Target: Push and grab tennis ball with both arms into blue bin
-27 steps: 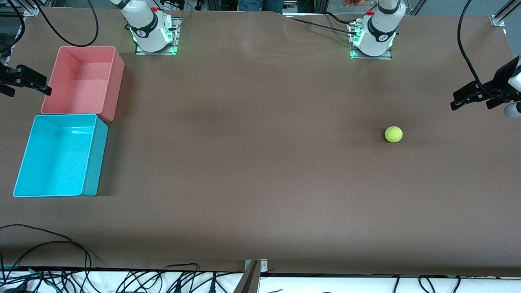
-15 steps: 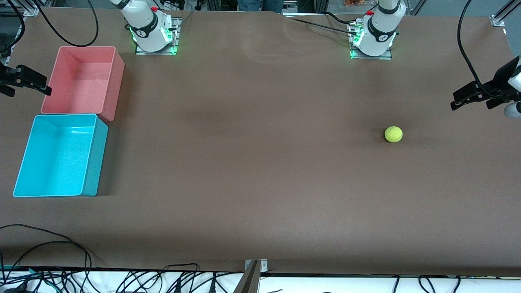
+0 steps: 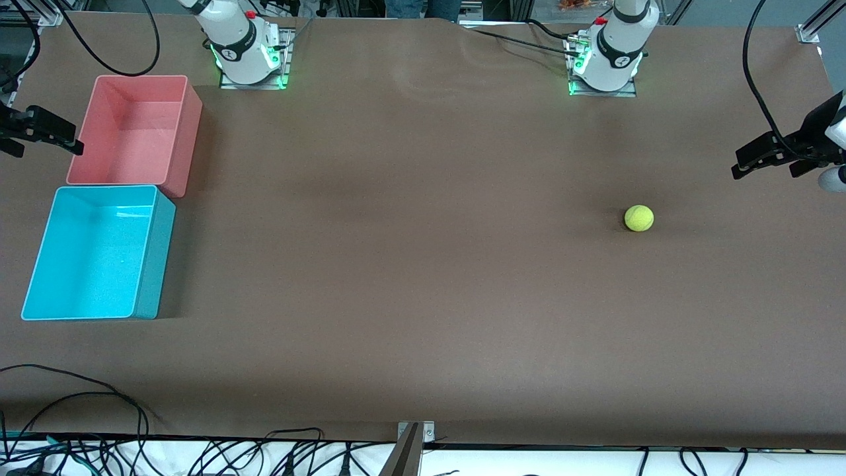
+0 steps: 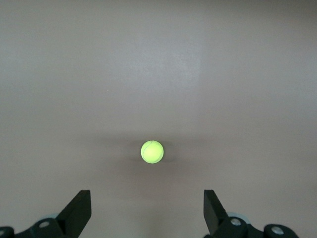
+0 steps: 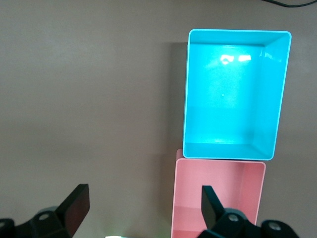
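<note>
Jaws apart over brown table [image 3: 423, 277], cables [image 3: 198, 456] edging.

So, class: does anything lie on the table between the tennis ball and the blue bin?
Nothing visible does. Bare brown table runs from the tennis ball to the blue bin; the pink bin sits beside it, farther from the camera.

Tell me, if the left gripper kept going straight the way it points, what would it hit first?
Probably the tennis ball: it sits centred ahead of the open left gripper, though depth is unclear, so it might reach bare table instead.
</note>
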